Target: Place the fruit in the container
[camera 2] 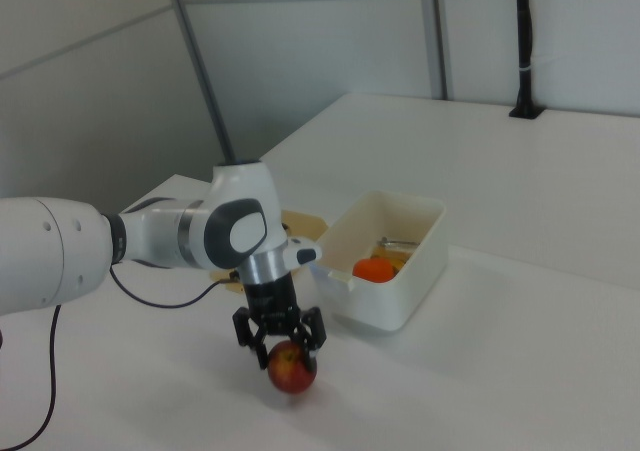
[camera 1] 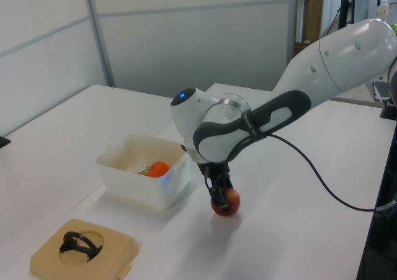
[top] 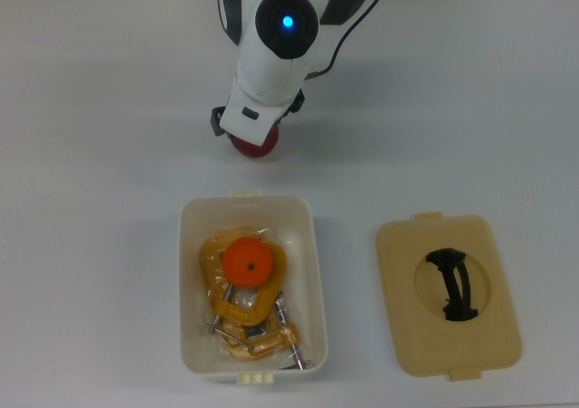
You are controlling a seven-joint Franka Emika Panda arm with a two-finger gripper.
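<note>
A dark red apple (top: pixel 258 146) (camera 1: pixel 226 204) (camera 2: pixel 292 371) is at the table surface or just above it, a short way outside the container's short end. My gripper (camera 2: pixel 282 351) (camera 1: pixel 220 196) comes down on it from above, shut on its upper half with a finger on each side. In the top view the arm's wrist hides the gripper and most of the apple. The cream-white container (top: pixel 312 245) (camera 1: pixel 139 184) (camera 2: pixel 385 306) stands open. A bright orange fruit (top: pixel 248 262) (camera 1: pixel 158 168) (camera 2: pixel 372 269) lies inside it.
Yellow-orange metal clamps (top: pixel 244 327) lie in the container under and around the orange fruit. A flat tan lid (top: pixel 398 336) (camera 1: pixel 43 255) with a black handle (top: pixel 452 284) lies on the white table at the top view's right of the container.
</note>
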